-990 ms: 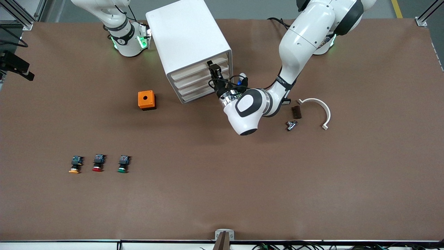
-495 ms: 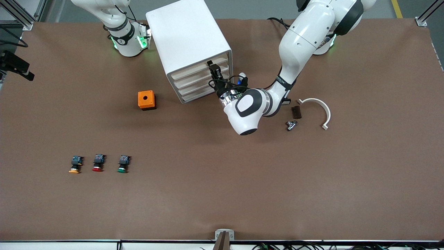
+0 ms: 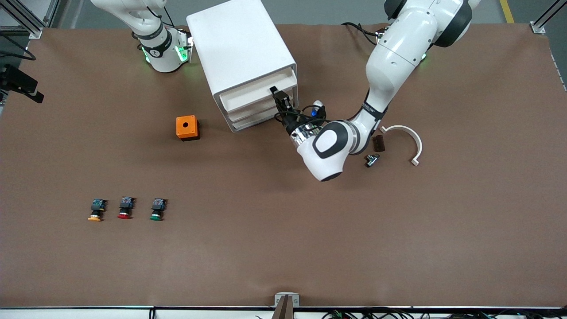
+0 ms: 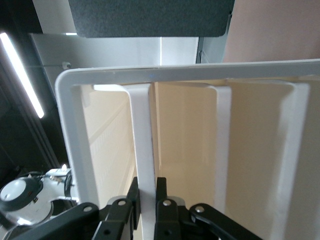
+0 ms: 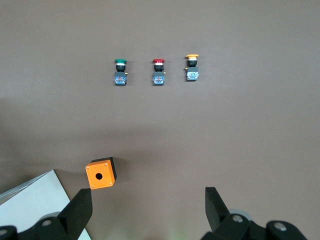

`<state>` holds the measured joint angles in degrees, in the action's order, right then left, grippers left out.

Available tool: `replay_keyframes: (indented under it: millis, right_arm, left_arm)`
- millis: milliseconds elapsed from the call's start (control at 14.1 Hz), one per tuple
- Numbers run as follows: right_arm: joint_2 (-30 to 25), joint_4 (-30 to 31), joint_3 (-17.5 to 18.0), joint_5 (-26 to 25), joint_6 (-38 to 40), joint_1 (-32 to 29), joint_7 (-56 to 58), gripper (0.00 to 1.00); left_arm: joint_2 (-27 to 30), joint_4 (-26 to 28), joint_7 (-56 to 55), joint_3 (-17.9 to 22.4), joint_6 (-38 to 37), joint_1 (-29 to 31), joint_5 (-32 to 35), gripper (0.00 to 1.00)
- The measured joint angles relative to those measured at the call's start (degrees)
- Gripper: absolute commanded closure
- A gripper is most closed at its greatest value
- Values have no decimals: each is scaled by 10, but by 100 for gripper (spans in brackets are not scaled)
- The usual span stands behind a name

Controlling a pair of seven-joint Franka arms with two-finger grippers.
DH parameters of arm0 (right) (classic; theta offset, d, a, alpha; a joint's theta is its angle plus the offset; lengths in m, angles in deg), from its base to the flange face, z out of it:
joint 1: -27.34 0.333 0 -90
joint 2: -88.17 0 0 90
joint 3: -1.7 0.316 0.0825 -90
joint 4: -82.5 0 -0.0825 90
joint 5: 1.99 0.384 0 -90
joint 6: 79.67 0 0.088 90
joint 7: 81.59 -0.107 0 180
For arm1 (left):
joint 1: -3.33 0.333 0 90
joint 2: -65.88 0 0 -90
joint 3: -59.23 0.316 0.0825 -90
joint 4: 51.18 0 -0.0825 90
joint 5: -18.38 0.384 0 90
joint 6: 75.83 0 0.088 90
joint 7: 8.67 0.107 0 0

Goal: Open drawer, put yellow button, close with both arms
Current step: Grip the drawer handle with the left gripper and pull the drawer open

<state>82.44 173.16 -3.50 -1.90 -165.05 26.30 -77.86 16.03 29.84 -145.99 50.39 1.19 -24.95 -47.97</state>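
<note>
The white cabinet (image 3: 239, 48) stands toward the robots' side of the table, and its top drawer (image 3: 252, 94) is pulled a little way out. My left gripper (image 3: 277, 94) is shut on the drawer's front lip (image 4: 142, 135). The left wrist view shows the left gripper (image 4: 146, 186) with a finger pressed against each face of that lip. The yellow button (image 3: 95, 212) lies much nearer the front camera, at the right arm's end of a row of three; it also shows as the yellow button (image 5: 192, 67). My right arm (image 3: 155, 44) waits beside the cabinet, and the right gripper (image 5: 148, 202) is open and empty.
A red button (image 3: 126, 208) and a green button (image 3: 157, 209) lie beside the yellow one. An orange box (image 3: 187, 127) with a hole sits near the cabinet. A white curved piece (image 3: 412, 137), a brown block (image 3: 378, 143) and a small metal part (image 3: 372, 159) lie by the left arm.
The left gripper has drawn back from the cabinet, still holding the lip, and the top drawer has slid partly out. The right arm has not moved.
</note>
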Motion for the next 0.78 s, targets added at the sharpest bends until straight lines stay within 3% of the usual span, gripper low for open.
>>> replay_keyframes:
  millis: [565,707,778]
  right_arm:
    - [0,0,0,0,0,0,0,0]
    - [0,0,0,0,0,0,0,0]
    - [0,0,0,0,0,0,0,0]
  left_arm:
    - [0,-3,0,0,10,64,-4,86]
    - [0,-3,0,0,11,70,-4,79]
    - [0,-3,0,0,15,70,-4,69]
